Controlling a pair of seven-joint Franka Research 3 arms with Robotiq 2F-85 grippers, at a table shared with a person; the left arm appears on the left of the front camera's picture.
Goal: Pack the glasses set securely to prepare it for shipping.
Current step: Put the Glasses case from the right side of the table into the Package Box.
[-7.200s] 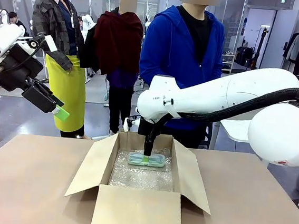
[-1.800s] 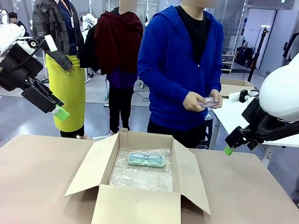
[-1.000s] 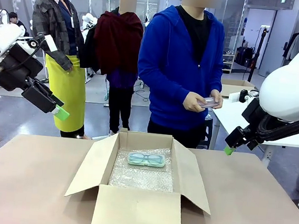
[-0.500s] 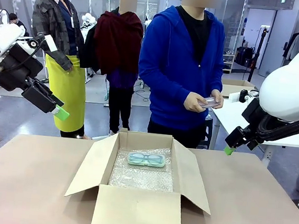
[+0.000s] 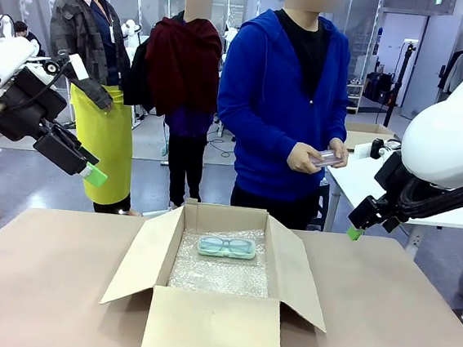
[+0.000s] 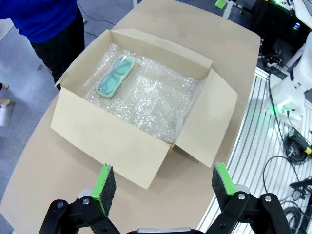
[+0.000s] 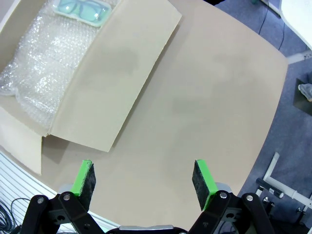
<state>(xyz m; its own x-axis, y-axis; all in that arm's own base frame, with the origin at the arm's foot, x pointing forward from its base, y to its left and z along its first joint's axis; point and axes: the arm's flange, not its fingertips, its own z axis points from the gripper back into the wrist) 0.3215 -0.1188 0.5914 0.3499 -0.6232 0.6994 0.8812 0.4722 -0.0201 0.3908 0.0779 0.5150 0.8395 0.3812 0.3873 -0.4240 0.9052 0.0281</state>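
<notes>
A mint-green glasses case (image 5: pixel 227 247) (image 6: pixel 115 75) (image 7: pixel 84 9) lies on bubble wrap (image 5: pixel 220 271) (image 6: pixel 146 95) at the far end of an open cardboard box (image 5: pixel 215 326) (image 6: pixel 109 141). The person in the blue hoodie holds a pale pink glasses case (image 5: pixel 326 158) in both hands behind the table. My left gripper (image 5: pixel 92 172) (image 6: pixel 163 180) hangs high off the table's left side, open and empty. My right gripper (image 5: pixel 355 231) (image 7: pixel 144 176) hovers above the table's right side, open and empty.
The box's flaps (image 5: pixel 133 265) (image 7: pixel 117 68) are spread outward to both sides. Bare table (image 5: pixel 398 321) (image 7: pixel 204 97) lies to the right and left of the box. A white table (image 5: pixel 362 182) stands behind at the right.
The person has shifted slightly to the right with the pink case in hand. Neither arm has moved over the last second; earlier the right arm was down in the box at the green case.
</notes>
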